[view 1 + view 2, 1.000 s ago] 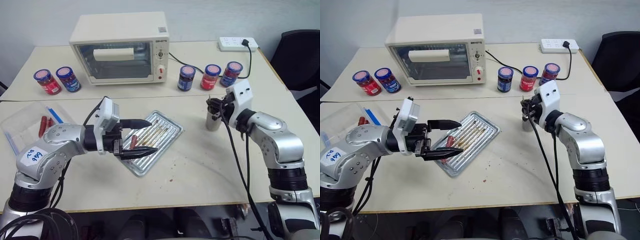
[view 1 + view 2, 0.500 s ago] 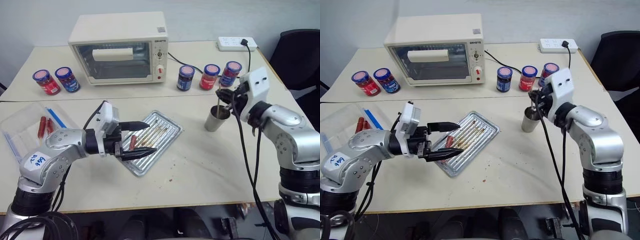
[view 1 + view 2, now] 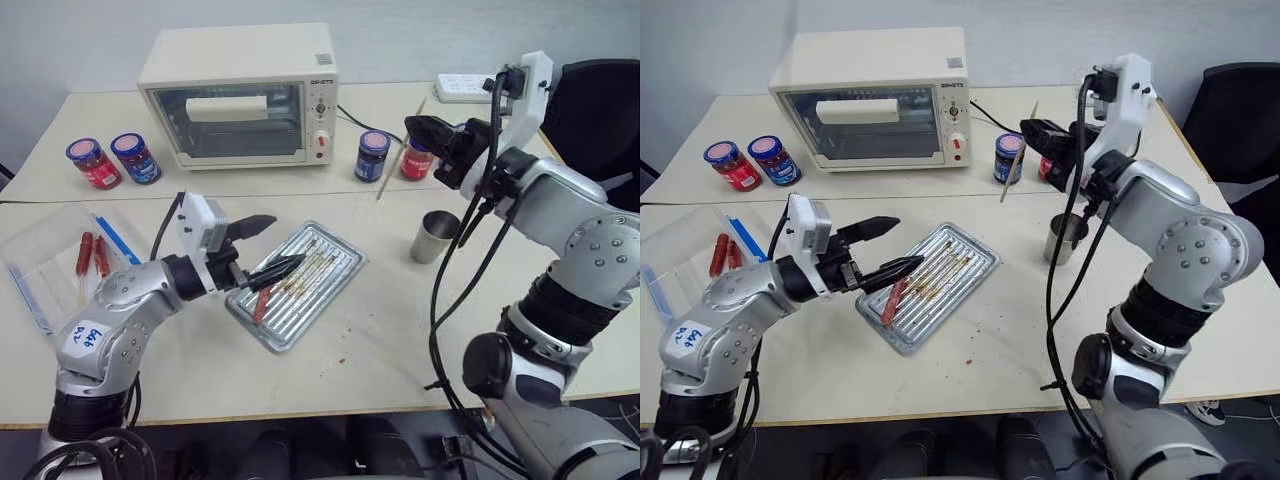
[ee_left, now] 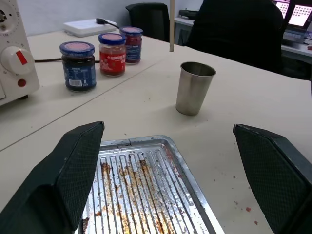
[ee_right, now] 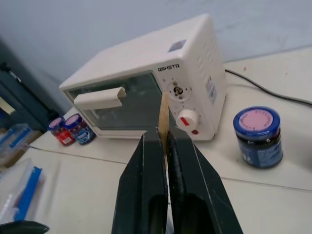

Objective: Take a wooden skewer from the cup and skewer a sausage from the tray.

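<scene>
Your right end effector [image 3: 418,130] is clenched on one wooden skewer [image 3: 400,152], held up over the far right of the counter [image 3: 400,330] and slanting down toward the near left, its lower tip above the counter between the cup [image 3: 435,236] and the tray [image 3: 297,283]. The one sausage [image 3: 262,301] you need lies down and to the left of that tip, at the tray's near-left end, its long axis running along the ribs. Your left end effector [image 3: 265,248] hangs released just beside it, much the nearer arm; count five lidded jars, two far left [image 3: 110,160] and three far right [image 3: 373,156].
</scene>
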